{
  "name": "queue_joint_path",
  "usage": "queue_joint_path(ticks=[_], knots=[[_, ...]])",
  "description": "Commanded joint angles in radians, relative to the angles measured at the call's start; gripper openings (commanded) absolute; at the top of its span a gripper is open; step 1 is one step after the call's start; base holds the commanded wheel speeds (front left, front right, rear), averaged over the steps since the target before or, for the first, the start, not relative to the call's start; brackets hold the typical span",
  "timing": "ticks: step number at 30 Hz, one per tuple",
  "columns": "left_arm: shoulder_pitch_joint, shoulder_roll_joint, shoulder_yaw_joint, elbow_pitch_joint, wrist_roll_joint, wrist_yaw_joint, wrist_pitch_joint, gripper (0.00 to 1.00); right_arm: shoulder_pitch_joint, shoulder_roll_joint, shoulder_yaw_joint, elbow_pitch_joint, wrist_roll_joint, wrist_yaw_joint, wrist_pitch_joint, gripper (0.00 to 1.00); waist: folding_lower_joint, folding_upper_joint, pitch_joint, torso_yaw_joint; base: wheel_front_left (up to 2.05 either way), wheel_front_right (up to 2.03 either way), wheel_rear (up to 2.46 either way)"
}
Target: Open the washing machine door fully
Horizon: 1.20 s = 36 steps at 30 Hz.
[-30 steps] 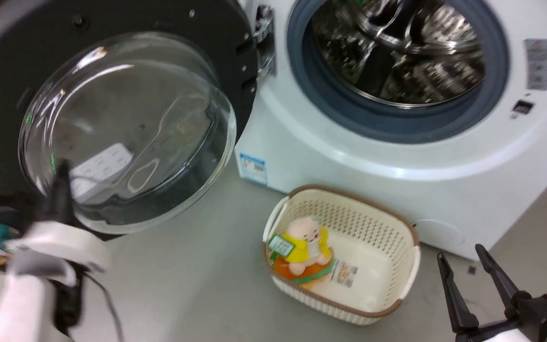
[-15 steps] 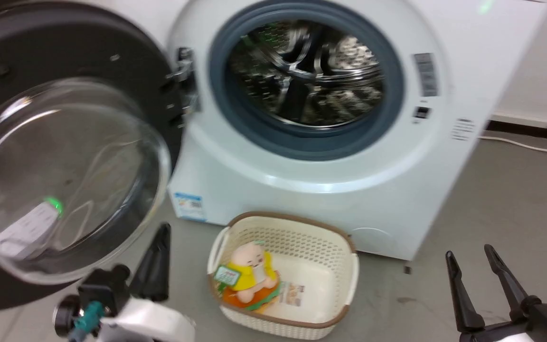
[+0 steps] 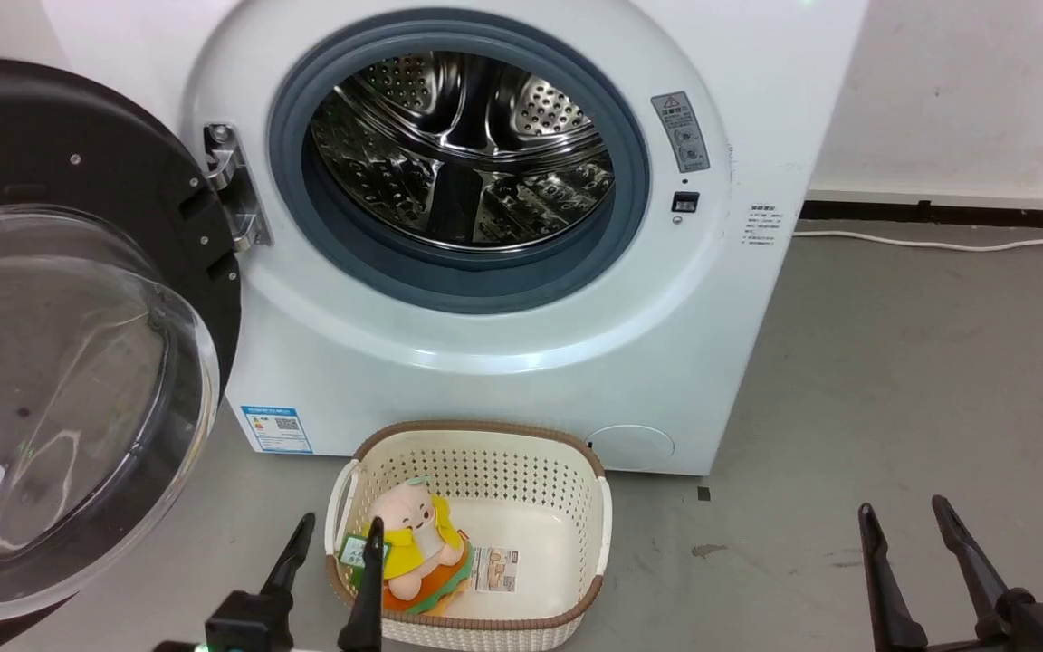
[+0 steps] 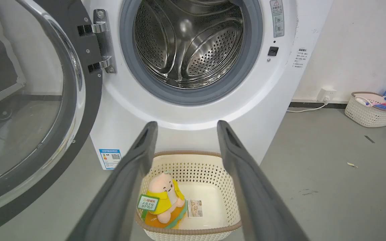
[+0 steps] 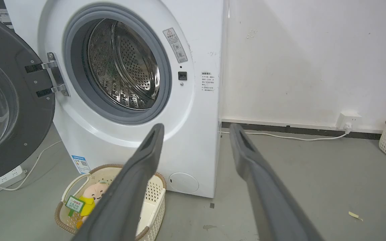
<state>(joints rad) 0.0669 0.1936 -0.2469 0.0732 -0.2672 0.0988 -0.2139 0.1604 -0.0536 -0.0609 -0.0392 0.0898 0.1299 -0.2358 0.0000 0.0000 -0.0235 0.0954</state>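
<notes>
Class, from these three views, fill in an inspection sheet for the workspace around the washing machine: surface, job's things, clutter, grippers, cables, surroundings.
Surface: grey floor, with a few scraps and stains.
Job's things: washing machine door swung wide on its left hinge; washing machine with steel drum exposed, nothing seen inside.
Clutter: cream basket on the floor before the machine, holding a plush toy; second basket by the wall.
Grippers: left gripper open, empty, near the basket; right gripper open, empty, over bare floor.
Cables: white cable along the skirting to a wall socket; power strip behind the door.
Surroundings: white wall; blue box beside the second basket.
</notes>
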Motion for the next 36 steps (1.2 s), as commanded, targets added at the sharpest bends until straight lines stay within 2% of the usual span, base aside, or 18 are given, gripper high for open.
queue_joint_path(ticks=[1,12,36], knots=[[0.017,-0.008,-0.003,0.011,0.005,0.006,-0.013,1.00,0.011,0.003,0.003,0.006,0.006,0.001,-0.009,1.00,0.0000,0.0000,0.000,-0.005,0.00,0.00,0.00],[0.022,-0.023,-0.020,0.034,0.053,0.031,-0.043,1.00,0.005,0.003,0.013,0.026,0.009,0.001,-0.017,1.00,0.0000,0.0000,0.002,-0.012,0.00,0.00,0.00],[0.014,-0.040,-0.007,0.016,0.088,0.015,-0.048,1.00,0.002,0.003,0.010,0.036,0.015,0.001,-0.021,1.00,0.0000,0.0000,-0.006,0.009,0.00,0.00,0.00]])
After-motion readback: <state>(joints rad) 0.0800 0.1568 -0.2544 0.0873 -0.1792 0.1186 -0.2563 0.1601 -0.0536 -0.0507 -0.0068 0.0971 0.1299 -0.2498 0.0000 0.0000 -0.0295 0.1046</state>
